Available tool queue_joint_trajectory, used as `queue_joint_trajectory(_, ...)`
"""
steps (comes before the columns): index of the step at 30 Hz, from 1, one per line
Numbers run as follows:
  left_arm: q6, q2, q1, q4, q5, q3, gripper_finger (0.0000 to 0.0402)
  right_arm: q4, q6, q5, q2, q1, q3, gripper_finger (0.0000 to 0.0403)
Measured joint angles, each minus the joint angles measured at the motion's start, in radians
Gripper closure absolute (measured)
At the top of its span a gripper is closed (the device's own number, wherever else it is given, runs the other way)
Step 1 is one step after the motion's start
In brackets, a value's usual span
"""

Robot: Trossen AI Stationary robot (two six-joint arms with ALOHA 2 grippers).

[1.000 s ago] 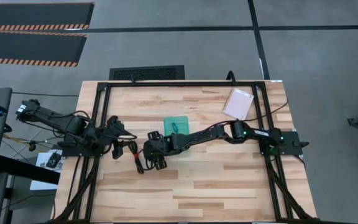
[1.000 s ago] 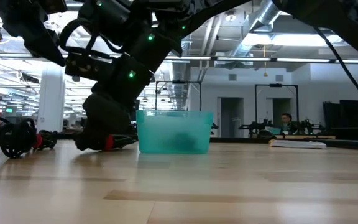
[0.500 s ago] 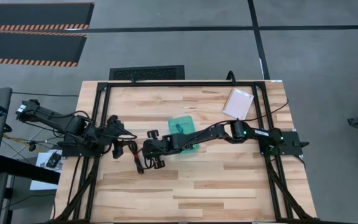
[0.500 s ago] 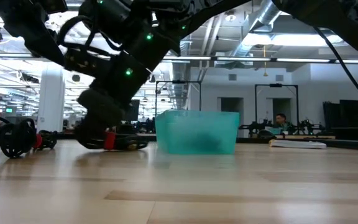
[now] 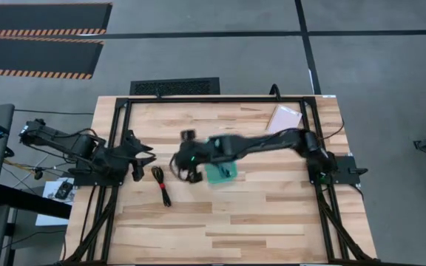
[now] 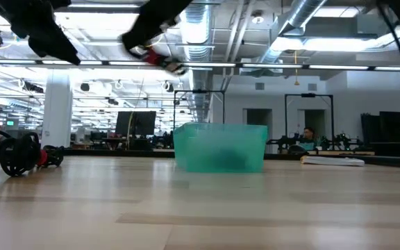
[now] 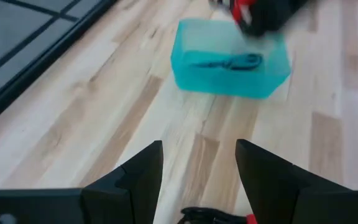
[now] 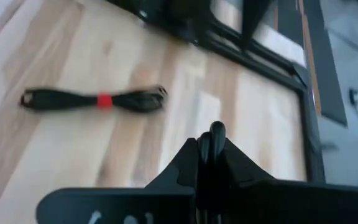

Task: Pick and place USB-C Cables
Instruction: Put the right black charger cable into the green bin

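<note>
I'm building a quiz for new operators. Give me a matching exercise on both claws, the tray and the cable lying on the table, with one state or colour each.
Things:
1. left claw
2. right claw
3. tray
4. table cable

States:
A. shut on the held cable, high above the table
B. flat on bare wood, red tie around its middle
C. open, empty
D. teal

Pairs: 1-C, 2-A, 3-D, 4-B
</note>
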Motion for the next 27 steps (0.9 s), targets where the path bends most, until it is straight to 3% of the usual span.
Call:
queue_joint_trajectory(4,0.019,-0.077,0.000,0.009,-0.003,0.000,0.0212,-0.137,0.016,-0.016,-0.142,-0.024,-0.001,0.0373)
queue_joint_trajectory(8,0.100,-0.135,0.000,0.081,-0.025,0.000,0.0212,-0.104,0.019,-0.025,-0.320,-0.019,-0.029,0.0373)
queue_joint_trajectory(12,0.246,-0.159,0.000,0.261,-0.026,0.000,0.0212,-0.001,0.071,-0.052,-0.518,-0.015,-0.174,0.0374)
queue_joint_trajectory(20,0.586,-0.092,-0.001,0.779,0.074,-0.066,0.0212,0.723,0.169,-0.079,-0.850,0.048,-0.798,0.0374)
queue_joint_trajectory(24,0.663,-0.013,0.008,0.985,0.067,-0.116,0.0212,1.127,0.250,-0.071,-0.878,0.068,-1.037,0.0374)
queue_joint_trajectory(27,0.669,0.071,0.032,1.118,0.063,-0.151,0.0212,1.335,0.296,-0.072,-0.832,0.085,-1.124,0.0373)
